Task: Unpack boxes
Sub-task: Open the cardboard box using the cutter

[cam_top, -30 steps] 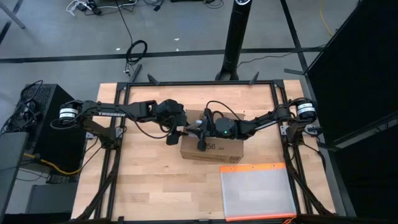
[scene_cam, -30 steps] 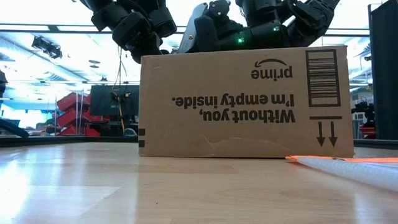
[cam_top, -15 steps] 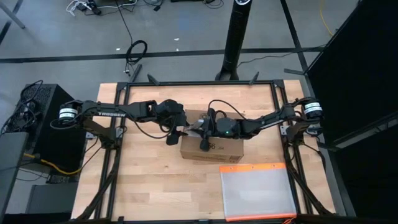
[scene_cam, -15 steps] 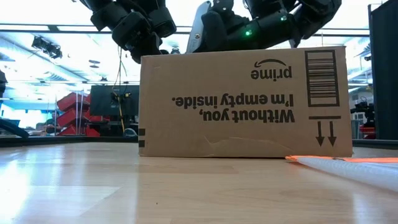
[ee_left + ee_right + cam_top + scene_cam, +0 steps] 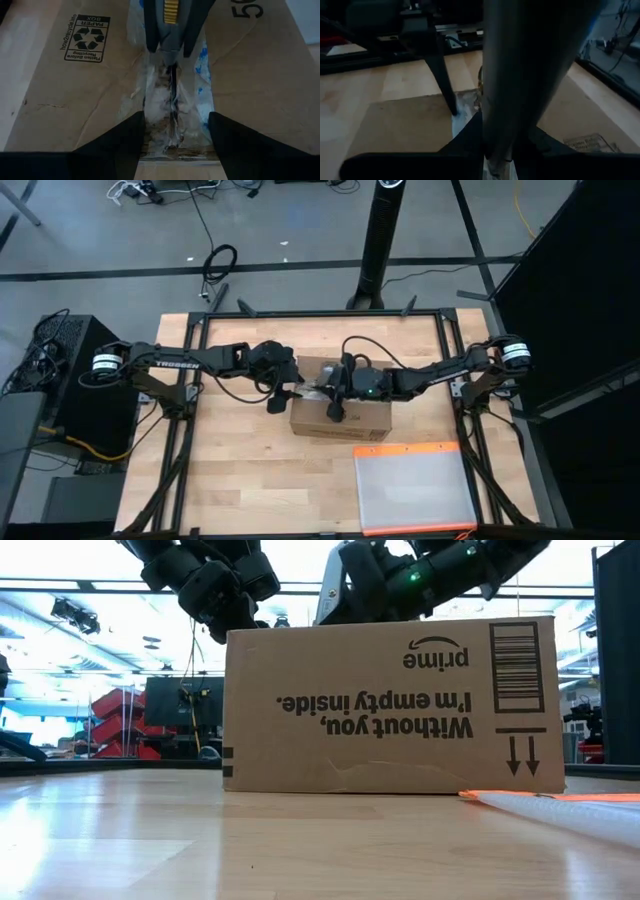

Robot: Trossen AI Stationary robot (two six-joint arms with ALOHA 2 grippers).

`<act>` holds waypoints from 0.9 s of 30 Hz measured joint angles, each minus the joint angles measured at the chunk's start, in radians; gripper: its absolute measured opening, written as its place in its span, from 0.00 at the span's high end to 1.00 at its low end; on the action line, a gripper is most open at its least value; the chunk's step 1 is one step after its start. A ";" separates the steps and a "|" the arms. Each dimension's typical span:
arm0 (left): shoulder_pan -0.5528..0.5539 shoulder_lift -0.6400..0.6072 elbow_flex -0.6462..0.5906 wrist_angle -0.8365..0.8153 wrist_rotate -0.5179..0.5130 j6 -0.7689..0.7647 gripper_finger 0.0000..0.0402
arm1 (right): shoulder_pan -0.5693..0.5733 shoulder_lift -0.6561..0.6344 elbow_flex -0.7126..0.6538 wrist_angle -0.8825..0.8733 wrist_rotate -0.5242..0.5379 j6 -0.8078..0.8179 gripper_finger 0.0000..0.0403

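The brown cardboard box (image 5: 345, 418) stands on its base mid-table; in the low view (image 5: 390, 705) its print reads upside down. A taped seam with a torn white-and-blue label (image 5: 172, 115) runs along its top. My left gripper (image 5: 281, 395) is open over the box's left end, its fingers astride the seam (image 5: 176, 120). My right gripper (image 5: 335, 400) hangs above the middle of the top, shut on a grey cutter with a yellow slider (image 5: 170, 22). My left gripper comes from above at the box's left end, one fingertip (image 5: 451, 111) meeting the top flap beside the tape. Whether the other finger (image 5: 220, 135) touches the cardboard, I cannot tell. My right gripper pinches the cutter's grey body (image 5: 520, 75) between its two fingers, slanting down from the table's right. The blade end (image 5: 172, 75) points down into the taped seam of the box top.
A flat clear plastic pouch with an orange edge (image 5: 413, 488) lies on the table just near-right of the box, and its edge (image 5: 520, 798) reaches the box's foot. Bare wood lies left of and in front of the box. Black frame rails border the table.
My right gripper has slid the cutter a short way toward the table's right along the seam, its wrist rising a little. The box and my left gripper have stayed put.
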 joint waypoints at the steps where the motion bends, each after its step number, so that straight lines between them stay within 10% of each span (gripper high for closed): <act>1: 0.000 0.000 0.000 0.000 0.000 0.000 0.47 | 0.003 -0.001 0.000 -0.005 0.005 0.015 0.89; 27: 0.000 0.000 0.000 -0.004 -0.005 0.007 0.47 | 0.020 -0.145 0.000 -0.380 0.038 0.088 0.89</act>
